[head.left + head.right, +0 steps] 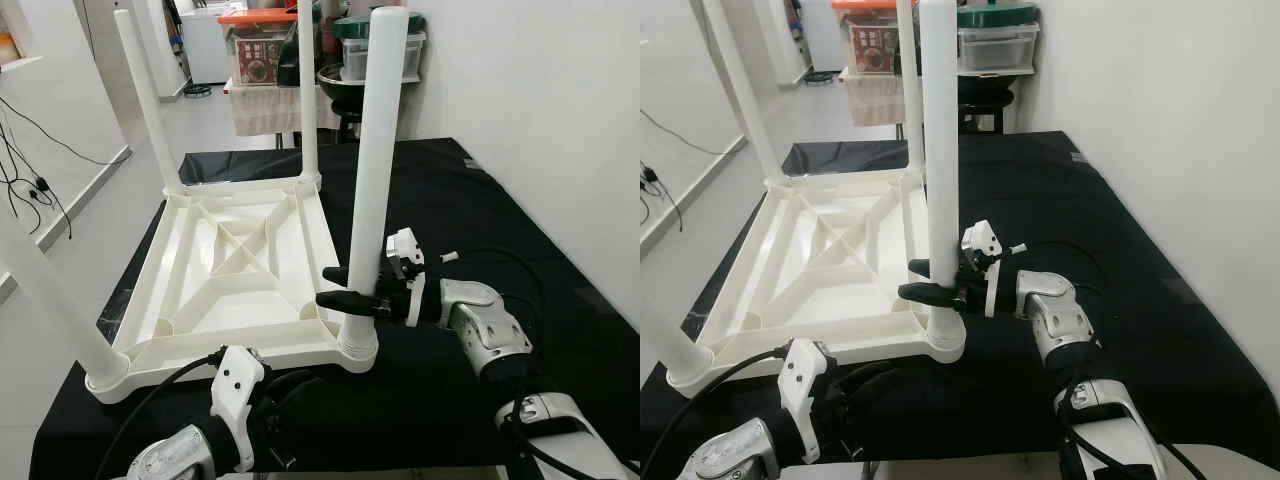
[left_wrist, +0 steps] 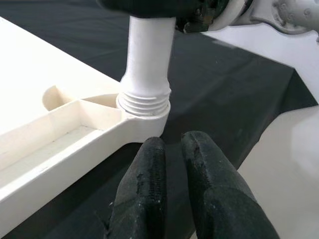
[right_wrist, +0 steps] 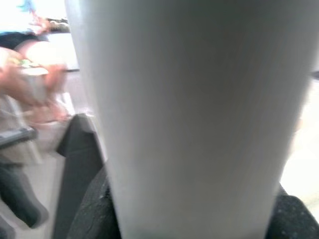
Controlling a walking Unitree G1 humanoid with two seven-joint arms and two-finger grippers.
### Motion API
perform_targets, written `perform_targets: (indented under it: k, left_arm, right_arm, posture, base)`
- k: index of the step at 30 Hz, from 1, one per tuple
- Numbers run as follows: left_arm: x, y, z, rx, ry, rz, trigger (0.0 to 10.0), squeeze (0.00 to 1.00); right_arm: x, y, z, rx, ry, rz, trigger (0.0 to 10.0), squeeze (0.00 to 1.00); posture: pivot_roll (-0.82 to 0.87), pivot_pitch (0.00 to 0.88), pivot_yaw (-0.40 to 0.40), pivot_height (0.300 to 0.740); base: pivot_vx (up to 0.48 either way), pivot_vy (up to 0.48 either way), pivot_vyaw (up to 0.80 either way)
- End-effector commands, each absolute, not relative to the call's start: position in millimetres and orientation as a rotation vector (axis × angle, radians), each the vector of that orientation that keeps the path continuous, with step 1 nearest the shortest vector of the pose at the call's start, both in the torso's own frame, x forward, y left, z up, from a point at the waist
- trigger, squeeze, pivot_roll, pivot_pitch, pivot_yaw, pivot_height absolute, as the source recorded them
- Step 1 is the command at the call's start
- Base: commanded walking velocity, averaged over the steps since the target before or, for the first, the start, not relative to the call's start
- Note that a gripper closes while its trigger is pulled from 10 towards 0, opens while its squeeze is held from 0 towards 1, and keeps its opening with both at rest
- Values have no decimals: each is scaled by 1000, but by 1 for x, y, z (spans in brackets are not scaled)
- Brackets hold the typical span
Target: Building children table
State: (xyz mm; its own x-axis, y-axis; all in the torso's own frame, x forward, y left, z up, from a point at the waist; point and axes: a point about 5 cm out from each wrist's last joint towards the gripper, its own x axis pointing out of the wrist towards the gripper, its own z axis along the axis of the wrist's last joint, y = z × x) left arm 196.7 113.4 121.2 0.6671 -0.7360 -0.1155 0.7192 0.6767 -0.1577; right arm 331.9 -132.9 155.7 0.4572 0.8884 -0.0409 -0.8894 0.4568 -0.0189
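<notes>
White table (image 1: 240, 270) upside down on the black bench (image 1: 500, 210), right hand (image 1: 345, 288) holding the near leg (image 1: 375, 160), left hand (image 2: 177, 194) closed, holding nothing, beside that corner

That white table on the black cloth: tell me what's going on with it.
The table lies upside down on the black cloth, with four legs standing up from its corners. The right hand is clamped around the near right leg just above its threaded socket, apparently screwing it in. The left hand sits shut in front of that same corner, holding nothing.
</notes>
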Motion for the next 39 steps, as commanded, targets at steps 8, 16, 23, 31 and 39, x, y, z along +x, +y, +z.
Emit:
perform_targets:
  k: [8, 16, 23, 31, 39]
  left_arm:
    - [195, 120, 119, -84, 194, -808, 10000, 0]
    - [199, 118, 121, -92, 178, -807, 10000, 0]
    - [201, 115, 122, -92, 172, -820, 10000, 0]
    - [203, 112, 122, -92, 166, -818, 10000, 0]
    - [198, 113, 124, -92, 164, -819, 10000, 0]
  right_arm:
    - [286, -103, 109, -18, 220, 477, 0, 0]
    - [292, -102, 113, -97, 194, 466, 0, 0]
    - [295, -99, 134, 6, 133, 541, 10000, 1000]
    - [313, -112, 175, -16, -59, 1016, 10000, 0]
    - [326, -125, 175, -50, -7, 1229, 10000, 0]
  posture:
    - [70, 0, -10, 740]
    - [72, 0, -21, 740]
    - [64, 0, -16, 740]
    - [78, 0, -25, 740]
    - [111, 0, -23, 740]
  base:
    - [0, 0, 0]
    - [0, 0, 0]
    - [0, 0, 0]
    - [0, 0, 0]
    - [0, 0, 0]
